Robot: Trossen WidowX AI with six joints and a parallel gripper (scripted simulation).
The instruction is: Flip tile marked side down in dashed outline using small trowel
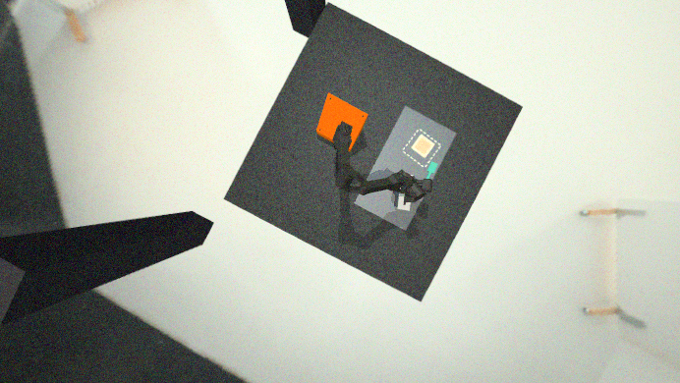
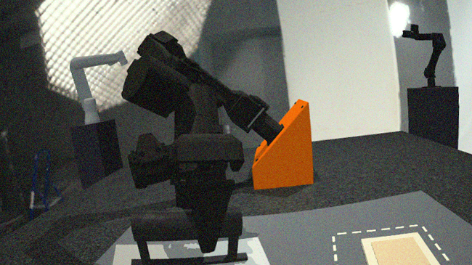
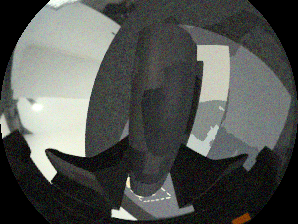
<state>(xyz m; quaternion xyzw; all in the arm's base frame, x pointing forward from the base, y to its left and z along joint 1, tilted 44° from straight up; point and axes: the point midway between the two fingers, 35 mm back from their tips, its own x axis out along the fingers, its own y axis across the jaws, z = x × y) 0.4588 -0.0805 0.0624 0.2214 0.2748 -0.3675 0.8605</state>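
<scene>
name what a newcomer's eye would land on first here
Likely the bright orange wedge, which bears the foot of the dark arm. Next, the pale tile, lying flat inside the white dashed outline on the grey mat. In the exterior view, a glowing, grid-patterned panel stands out at upper left.

The arm [image 1: 342, 169] [image 2: 201, 74] is matte black, with chunky, faceted housings. A thin pale stripe [image 2: 256, 119] crosses the housing near the orange wedge mount [image 1: 342, 109] [image 2: 292, 156]; a plain black cylinder [image 2: 267, 128] meets the wedge's slope.
</scene>
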